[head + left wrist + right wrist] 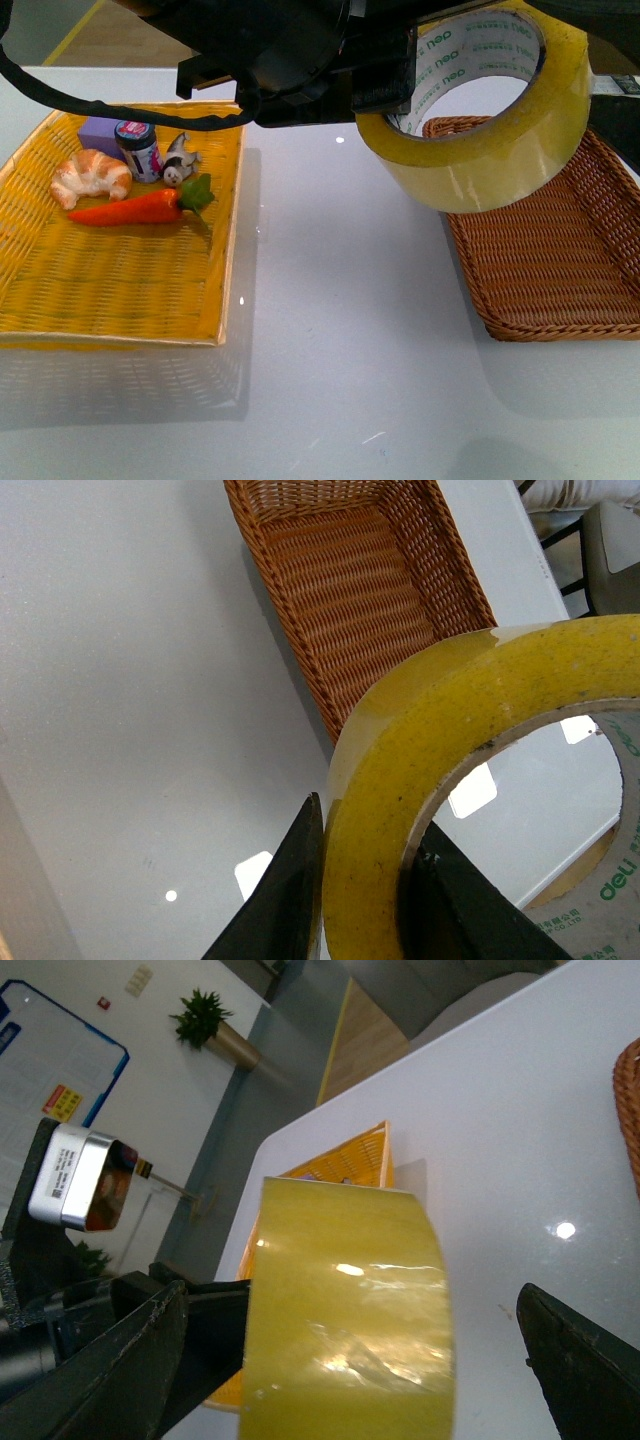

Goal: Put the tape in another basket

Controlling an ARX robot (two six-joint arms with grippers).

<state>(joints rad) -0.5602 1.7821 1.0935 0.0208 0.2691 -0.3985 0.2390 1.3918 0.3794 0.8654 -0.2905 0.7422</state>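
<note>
The tape (pixel 480 150), a wide yellowish roll with a white printed core, hangs in the air close to the front camera, over the left far corner of the brown wicker basket (pixel 560 270). My left gripper (pixel 385 85) is shut on the tape's wall. In the left wrist view its fingers (pixel 285 900) pinch the roll (pixel 400 740) from inside and outside, with the empty basket (pixel 350 580) below and beyond. My right gripper (pixel 350 1295) is open, its jaws wide apart on either side of the tape (pixel 345 1310) without touching it.
A bright yellow woven tray (pixel 110 290) lies at the left with a croissant (pixel 90 177), a carrot (pixel 140 208), a small jar (pixel 138 150), a purple box (pixel 98 132) and a small figure (pixel 178 160). White table (pixel 340 330) lies between tray and basket.
</note>
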